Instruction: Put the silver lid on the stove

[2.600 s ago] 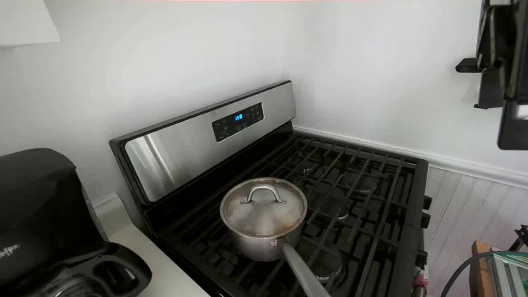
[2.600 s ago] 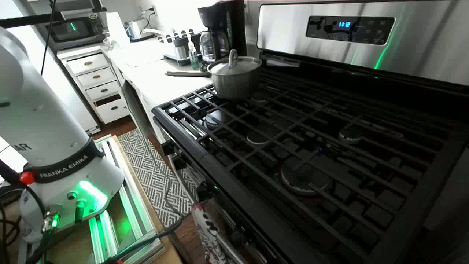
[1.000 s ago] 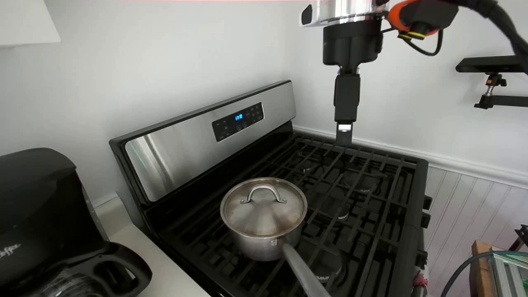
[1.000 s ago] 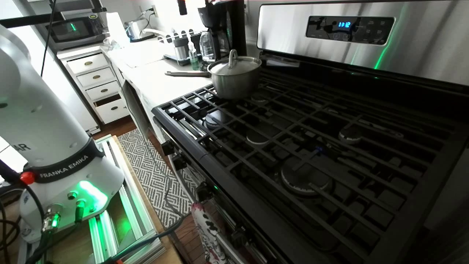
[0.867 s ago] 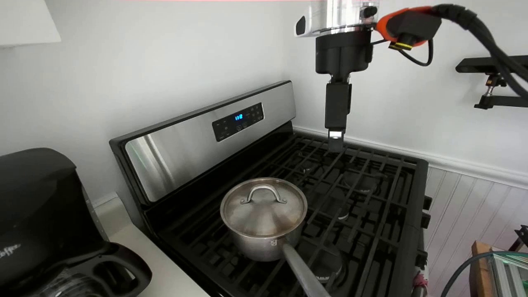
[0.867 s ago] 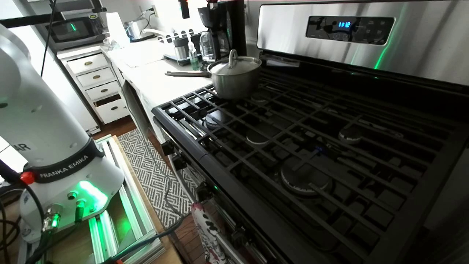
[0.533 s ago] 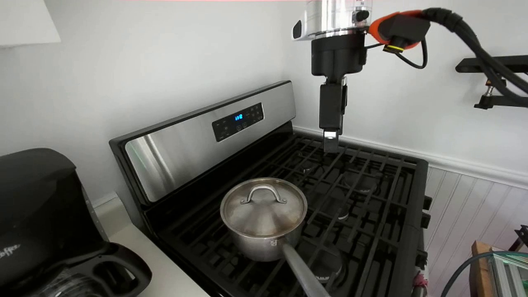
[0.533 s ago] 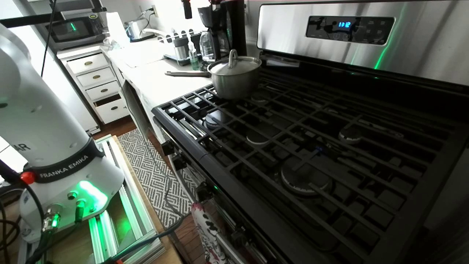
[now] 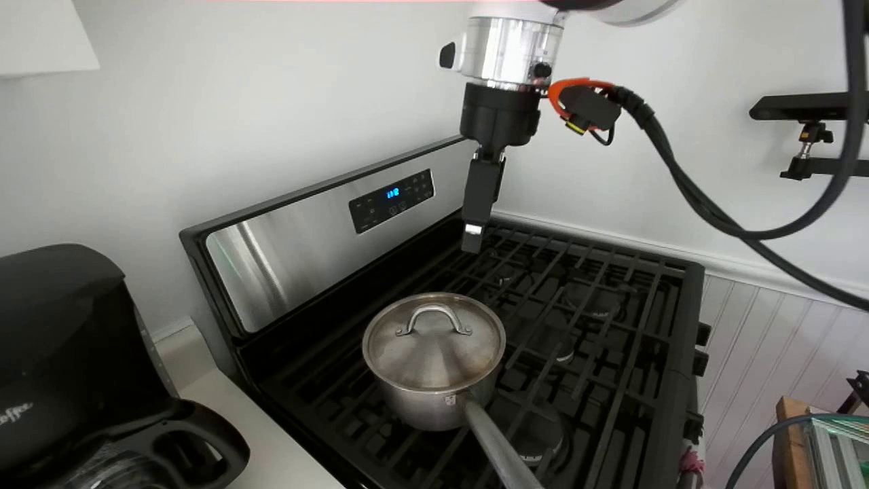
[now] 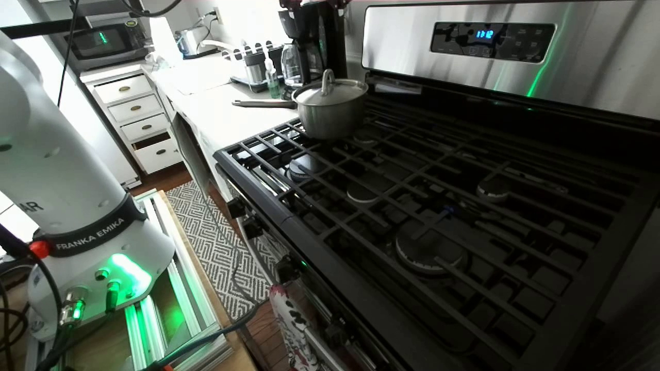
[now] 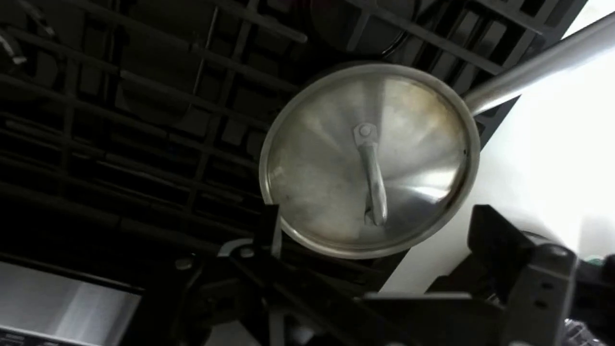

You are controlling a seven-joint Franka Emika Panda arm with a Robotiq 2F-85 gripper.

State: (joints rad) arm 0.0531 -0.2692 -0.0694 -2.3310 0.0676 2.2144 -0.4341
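Wrist view holds the round, shallow-domed silver lid point(image 11: 322, 168) right of centre, with an arched metal loop handle point(image 11: 375, 178) on its top. Two dark fingers point(image 11: 499, 250) of the black Robotiq gripper point(image 11: 377, 214) stand at the bottom of the frame, spread wide apart, one at lower centre, one at lower right. Both exterior views show the lid seated on a deep steel saucepan point(image 9: 434, 411), which stands on the black grates point(image 9: 635, 329) of the stainless-steel gas stove point(image 9: 675, 387). In an exterior view the gripper hangs at upper centre, slightly tilted, higher than the lid and apart from it; the stove's raised back panel point(image 9: 292, 265), with a small blue display point(image 9: 392, 193), runs diagonally behind, and a black coffee maker point(image 9: 61, 319) fills the lower left. In an exterior view the white Franka arm point(image 10: 72, 154) takes up the left side of the frame.
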